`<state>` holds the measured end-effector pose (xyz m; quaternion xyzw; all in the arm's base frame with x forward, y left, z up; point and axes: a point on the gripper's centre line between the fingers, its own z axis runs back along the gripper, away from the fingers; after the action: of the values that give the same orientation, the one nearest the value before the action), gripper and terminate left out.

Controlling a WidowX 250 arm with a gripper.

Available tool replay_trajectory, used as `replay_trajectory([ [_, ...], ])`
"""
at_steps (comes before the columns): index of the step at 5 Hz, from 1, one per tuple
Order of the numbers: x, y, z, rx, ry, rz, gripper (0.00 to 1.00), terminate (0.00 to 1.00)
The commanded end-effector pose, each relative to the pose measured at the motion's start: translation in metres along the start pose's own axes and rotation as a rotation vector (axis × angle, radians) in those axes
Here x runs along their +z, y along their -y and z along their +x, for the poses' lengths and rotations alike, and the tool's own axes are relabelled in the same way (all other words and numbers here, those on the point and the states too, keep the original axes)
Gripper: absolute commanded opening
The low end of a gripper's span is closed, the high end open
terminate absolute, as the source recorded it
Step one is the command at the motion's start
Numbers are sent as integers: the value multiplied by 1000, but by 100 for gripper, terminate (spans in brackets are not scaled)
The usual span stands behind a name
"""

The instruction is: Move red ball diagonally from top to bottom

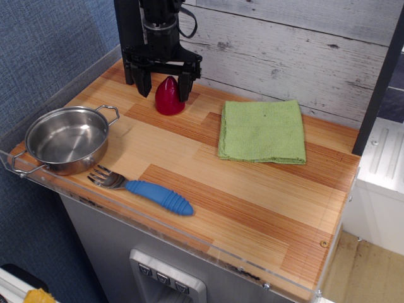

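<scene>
The red ball [168,98] is a glossy dark-red teardrop shape standing upright at the back left of the wooden counter. My black gripper [165,90] hangs straight down over it. Its two fingers are spread apart, one on each side of the ball's upper part. The left finger [144,83] stands beside the ball with a small gap showing, and the right finger is against the ball's right side. The ball still rests on the counter.
A steel pan [66,138] sits at the front left. A fork with a blue handle [158,196] lies in front of it. A folded green cloth [262,130] lies at the back right. A grey plank wall stands behind, and a clear lip edges the counter's front.
</scene>
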<state>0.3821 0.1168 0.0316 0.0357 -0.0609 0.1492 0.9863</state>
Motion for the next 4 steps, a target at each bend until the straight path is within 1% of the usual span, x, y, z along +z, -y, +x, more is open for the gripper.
replay_trajectory([
  [1, 9, -7, 9, 18, 31, -3, 100, 0],
  [2, 4, -8, 10, 23, 28, -8, 0, 0],
  [3, 9, -10, 10, 33, 42, -6, 0, 0],
  [4, 25, -14, 9, 69, 48, 24, 0, 0],
])
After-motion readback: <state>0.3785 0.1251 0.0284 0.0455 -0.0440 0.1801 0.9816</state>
